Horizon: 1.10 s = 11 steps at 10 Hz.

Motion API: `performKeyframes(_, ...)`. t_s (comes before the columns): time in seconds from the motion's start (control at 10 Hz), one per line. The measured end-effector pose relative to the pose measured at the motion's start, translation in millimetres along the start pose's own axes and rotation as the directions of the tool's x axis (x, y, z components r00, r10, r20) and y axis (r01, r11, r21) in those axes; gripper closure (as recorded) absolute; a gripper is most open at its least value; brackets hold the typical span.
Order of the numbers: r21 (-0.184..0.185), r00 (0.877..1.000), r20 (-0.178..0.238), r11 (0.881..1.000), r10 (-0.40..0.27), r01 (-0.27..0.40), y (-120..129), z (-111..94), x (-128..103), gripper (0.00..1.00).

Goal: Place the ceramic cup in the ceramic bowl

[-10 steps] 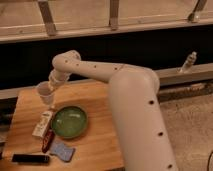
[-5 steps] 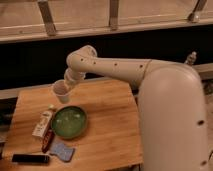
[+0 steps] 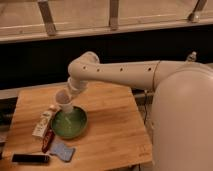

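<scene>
The green ceramic bowl (image 3: pixel 70 123) sits on the wooden table (image 3: pixel 110 125), left of centre. My gripper (image 3: pixel 65 100) hangs just above the bowl's far rim and is shut on the off-white ceramic cup (image 3: pixel 66 105). The cup's bottom is at or just inside the bowl's rim; I cannot tell if it touches. The white arm reaches in from the right and hides the fingers.
A white tube with a pale cap (image 3: pixel 42 125) lies left of the bowl. A dark red item (image 3: pixel 48 141), a blue cloth-like piece (image 3: pixel 61 150) and a black flat bar (image 3: pixel 30 159) lie near the front left edge. A dark wall and railing stand behind.
The arm has swung right and down, carrying the cup from above the table's left side to just over the bowl.
</scene>
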Motion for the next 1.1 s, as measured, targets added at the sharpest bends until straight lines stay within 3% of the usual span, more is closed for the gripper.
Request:
performKeyframes(0.3, -0.038, 0.997, -0.071, 0.999, 0.013, -0.016, 13, 28, 24, 1.00)
performKeyframes(0.7, -0.016, 0.984, -0.168, 0.998, 0.052, -0.056, -4, 40, 62, 1.00)
performKeyframes(1.1, -0.020, 0.987, -0.156, 0.999, 0.042, -0.046, -20, 52, 63, 1.00)
